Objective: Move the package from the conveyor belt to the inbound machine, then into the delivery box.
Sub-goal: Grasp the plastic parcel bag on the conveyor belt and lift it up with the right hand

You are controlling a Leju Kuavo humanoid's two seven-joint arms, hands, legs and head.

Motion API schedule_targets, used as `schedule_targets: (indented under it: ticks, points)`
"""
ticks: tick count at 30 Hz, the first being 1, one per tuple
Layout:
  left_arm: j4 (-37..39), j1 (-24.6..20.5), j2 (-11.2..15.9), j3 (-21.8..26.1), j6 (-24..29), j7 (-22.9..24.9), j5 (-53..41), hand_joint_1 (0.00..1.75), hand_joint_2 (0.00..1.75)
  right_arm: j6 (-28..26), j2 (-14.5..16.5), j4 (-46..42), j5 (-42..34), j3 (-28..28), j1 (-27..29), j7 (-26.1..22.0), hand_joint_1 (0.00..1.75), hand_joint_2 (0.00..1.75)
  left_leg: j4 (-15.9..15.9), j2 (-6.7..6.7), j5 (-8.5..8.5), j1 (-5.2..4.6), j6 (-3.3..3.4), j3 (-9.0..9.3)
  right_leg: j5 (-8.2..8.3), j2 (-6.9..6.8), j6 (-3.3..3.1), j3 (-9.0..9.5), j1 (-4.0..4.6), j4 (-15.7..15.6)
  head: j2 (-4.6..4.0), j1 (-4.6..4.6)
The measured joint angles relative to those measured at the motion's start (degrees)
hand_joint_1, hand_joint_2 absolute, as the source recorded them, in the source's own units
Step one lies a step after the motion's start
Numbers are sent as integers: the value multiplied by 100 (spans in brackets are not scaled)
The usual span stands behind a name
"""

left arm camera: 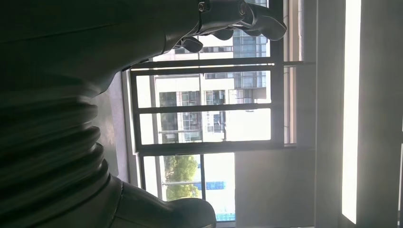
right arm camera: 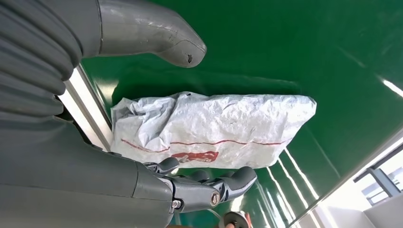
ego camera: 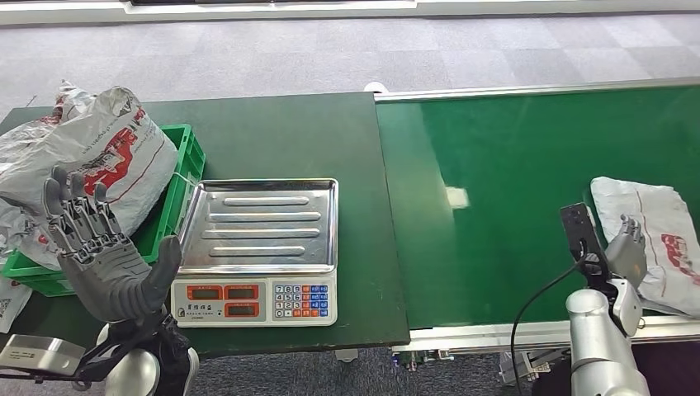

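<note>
A white plastic package (ego camera: 660, 239) with red print lies flat on the green conveyor belt (ego camera: 495, 165) at the right. My right hand (ego camera: 627, 252) hovers at the package's near-left edge, fingers apart and holding nothing. In the right wrist view the package (right arm camera: 214, 128) lies between the thumb (right arm camera: 157, 33) and the fingers (right arm camera: 209, 185), untouched. My left hand (ego camera: 103, 247) is raised open in front of the green crate (ego camera: 177, 190), fingers pointing up. The weighing scale (ego camera: 260, 247) with its steel tray stands empty on the dark table.
The green crate at the left holds a large crumpled white package (ego camera: 82, 157) with red print. Another white bag (ego camera: 8, 301) lies by the crate's near corner. A black cable (ego camera: 536, 313) runs to my right wrist. Grey carpet lies beyond the table.
</note>
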Motion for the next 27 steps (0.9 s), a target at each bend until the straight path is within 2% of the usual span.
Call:
schedule_targets:
  ticks: [22,27]
  points:
    - [-36,-9,5,0,-103,0,-47,0,175,109,-45,396,211,25,-149,187,0,175,1,-3,0,0,0,10,0,-3,0,0,0,0,0,0]
    - [-21,-12,20,0,-103,0,-17,0,175,3,-79,462,339,24,-147,394,0,175,1,-3,0,0,0,11,0,-2,0,0,0,0,0,0]
